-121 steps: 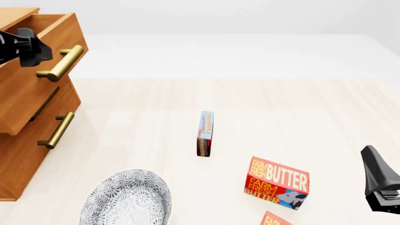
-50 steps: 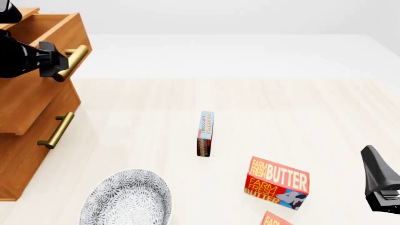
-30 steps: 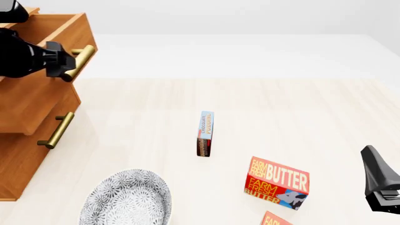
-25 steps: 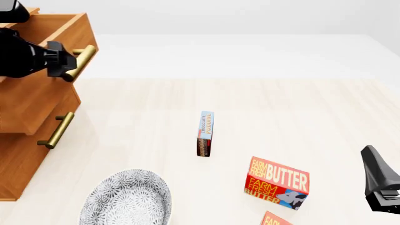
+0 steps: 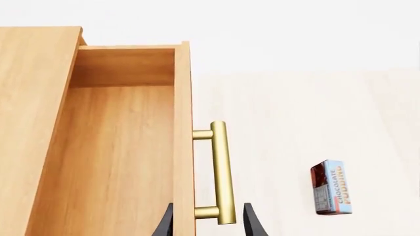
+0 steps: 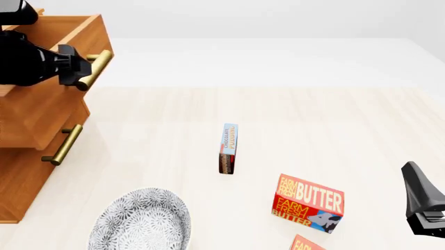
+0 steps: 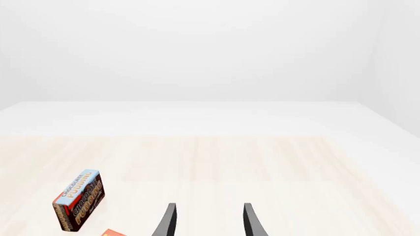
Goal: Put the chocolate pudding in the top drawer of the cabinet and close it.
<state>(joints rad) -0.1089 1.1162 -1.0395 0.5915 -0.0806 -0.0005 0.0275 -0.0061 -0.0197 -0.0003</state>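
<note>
On the left side of the bench (image 6: 292, 109) stands the cabinet (image 6: 21, 172), and its top drawer (image 5: 118, 147) is pulled partly out. The left gripper (image 6: 75, 70) is at the drawer's brass handle (image 5: 221, 172). Its jaws sit one on each side of the handle's lower end, and they look clamped on the bar, but only the finger tips show in the left wrist view, so I am not fully sure. The inside of the drawer has nothing in it that I can see.

The chocolate pudding (image 6: 229, 148) is not in the drawer yet. It stands on its thin edge near the middle of the bench, well apart from the cabinet. A red butter box (image 6: 308, 203) lies nearer the right arm, and a patterned plate (image 6: 143, 221) sits at the front below the cabinet.

The right gripper (image 7: 207, 221) waits low on the right with its jaws spread apart and holding nothing.

What could go wrong? The pudding box is thin and stands on edge, so a small bump from a finger could knock it flat. Also, the right arm could brush the butter box on the way to it.
</note>
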